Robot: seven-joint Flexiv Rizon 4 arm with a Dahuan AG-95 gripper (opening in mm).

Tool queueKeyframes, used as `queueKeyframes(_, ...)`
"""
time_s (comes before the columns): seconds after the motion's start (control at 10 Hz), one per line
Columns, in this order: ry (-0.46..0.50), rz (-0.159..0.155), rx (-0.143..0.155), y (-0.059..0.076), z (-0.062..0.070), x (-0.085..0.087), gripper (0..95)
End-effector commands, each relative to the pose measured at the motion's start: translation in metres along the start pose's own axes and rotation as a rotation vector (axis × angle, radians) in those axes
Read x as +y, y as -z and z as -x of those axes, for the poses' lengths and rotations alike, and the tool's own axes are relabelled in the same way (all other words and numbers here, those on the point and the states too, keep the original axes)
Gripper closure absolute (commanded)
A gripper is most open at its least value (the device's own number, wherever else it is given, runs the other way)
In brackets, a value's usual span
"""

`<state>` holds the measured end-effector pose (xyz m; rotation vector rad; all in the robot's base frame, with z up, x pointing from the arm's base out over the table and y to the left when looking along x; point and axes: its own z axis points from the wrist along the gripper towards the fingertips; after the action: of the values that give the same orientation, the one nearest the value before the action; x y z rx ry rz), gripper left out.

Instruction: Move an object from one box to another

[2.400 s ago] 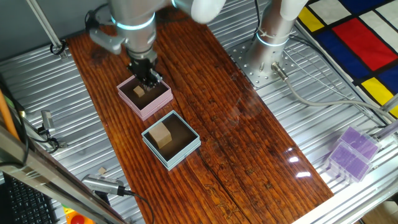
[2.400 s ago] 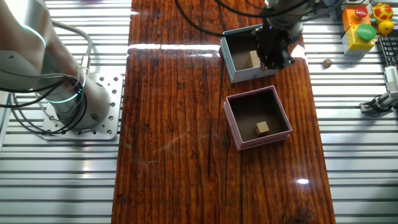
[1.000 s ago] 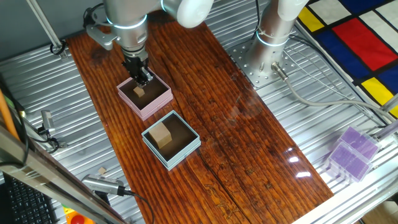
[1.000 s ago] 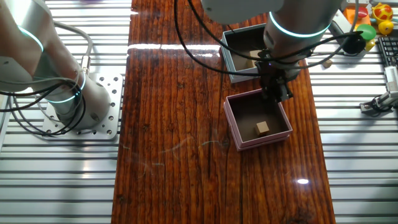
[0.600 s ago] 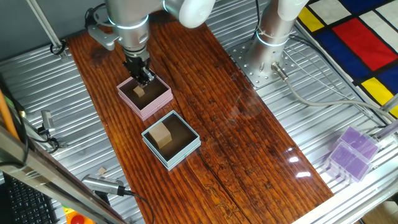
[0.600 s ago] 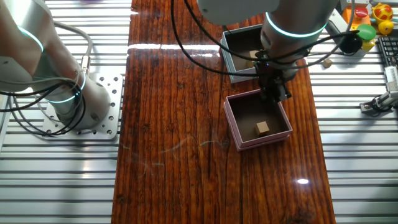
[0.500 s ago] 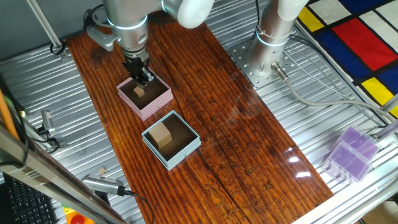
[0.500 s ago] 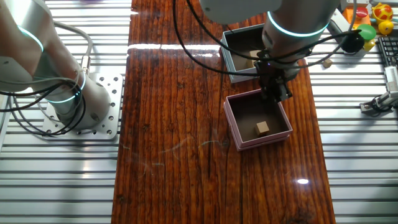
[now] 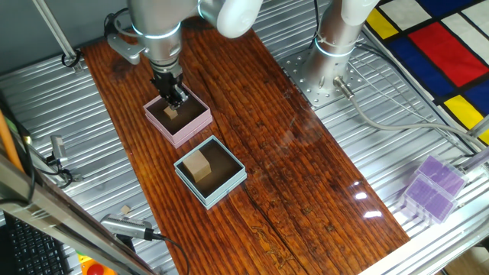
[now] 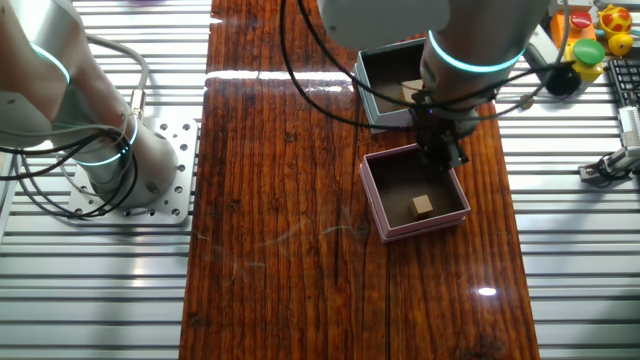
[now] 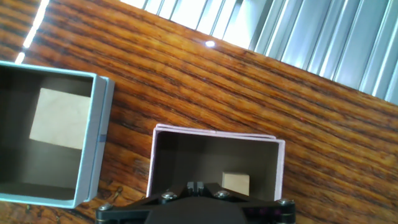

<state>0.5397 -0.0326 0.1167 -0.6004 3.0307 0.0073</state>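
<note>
The robot's black hand [image 9: 175, 98] hangs over the small square pink box [image 9: 195, 122], above a little wooden cube [image 10: 422, 206]. Its fingers are closed.

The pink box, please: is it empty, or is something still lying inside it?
Not empty: the pink box holds one small wooden cube on its dark floor.

A dark wooden board [image 9: 260, 145] is laid over ribbed metal tabletop [image 9: 428, 137]; bright light is reflected on it.
</note>
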Motion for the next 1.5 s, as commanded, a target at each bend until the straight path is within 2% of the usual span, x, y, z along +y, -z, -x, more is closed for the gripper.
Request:
queueKeyframes(0.1, -0.008, -0.004, 0.003, -0.0090, -0.0013, -0.0030, 95.0)
queueKeyframes(0.4, -0.002, -0.005, 0.007, -0.0146, -0.0014, -0.0031, 95.0)
queueKeyframes(0.8, 0.011, -0.008, 0.005, -0.0149, -0.0027, -0.0031, 95.0)
queueKeyframes(1.2, 0.034, -0.005, 0.023, -0.0149, -0.0027, -0.0031, 95.0)
queueKeyframes(1.4, 0.034, -0.002, 0.050, -0.0149, -0.0027, -0.0031, 95.0)
queueKeyframes(1.5, 0.045, 0.001, 0.050, -0.0149, -0.0027, -0.0031, 95.0)
